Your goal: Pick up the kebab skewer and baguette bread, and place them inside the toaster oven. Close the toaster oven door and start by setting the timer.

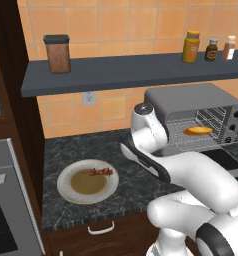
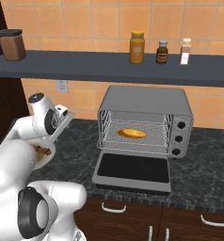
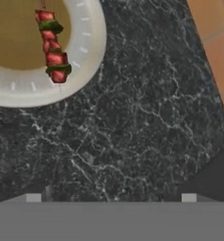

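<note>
- One kebab skewer [image 3: 52, 44] lies on a white plate [image 3: 88, 56] on the dark bench [image 3: 132, 141], left of the toaster oven [image 2: 147, 120].
- Baguette bread [image 2: 132, 133] rests on the oven's wire rack; the toaster oven door [image 2: 132, 169] hangs open, flat.
- Fingers [image 3: 33, 198] spread wide, empty, above bare bench beside the plate.
</note>
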Tool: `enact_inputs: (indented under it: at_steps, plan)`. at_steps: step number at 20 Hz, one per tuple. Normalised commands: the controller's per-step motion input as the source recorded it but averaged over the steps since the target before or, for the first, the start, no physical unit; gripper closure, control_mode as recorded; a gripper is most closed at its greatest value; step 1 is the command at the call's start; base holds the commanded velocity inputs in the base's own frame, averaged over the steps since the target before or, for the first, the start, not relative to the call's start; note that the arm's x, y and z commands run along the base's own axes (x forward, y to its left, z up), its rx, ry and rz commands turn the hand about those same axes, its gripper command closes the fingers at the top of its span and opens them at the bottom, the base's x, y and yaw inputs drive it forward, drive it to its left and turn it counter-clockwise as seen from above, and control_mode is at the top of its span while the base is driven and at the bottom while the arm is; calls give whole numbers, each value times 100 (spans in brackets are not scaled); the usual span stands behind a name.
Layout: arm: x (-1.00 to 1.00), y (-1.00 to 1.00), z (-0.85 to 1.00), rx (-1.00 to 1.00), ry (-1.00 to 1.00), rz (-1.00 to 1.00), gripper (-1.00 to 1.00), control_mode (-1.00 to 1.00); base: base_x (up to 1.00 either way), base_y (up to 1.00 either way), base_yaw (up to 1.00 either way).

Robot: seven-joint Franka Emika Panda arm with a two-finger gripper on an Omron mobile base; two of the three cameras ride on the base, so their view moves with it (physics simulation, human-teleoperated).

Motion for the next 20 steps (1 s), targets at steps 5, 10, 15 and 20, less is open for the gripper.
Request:
enact_inputs:
  at_steps: [5, 10, 15, 20]
  plan:
    - [3, 43, -18, 5, 18, 0, -100, -100, 0, 0, 0]
    - [1, 53, -44, 0, 13, 0, -100, -100, 0, 0, 0]
    - [0, 66, -51, 0, 13, 0, -100, -100, 0, 0, 0]
    - [0, 57, -35, 0, 15, 0, -100, -100, 0, 0, 0]
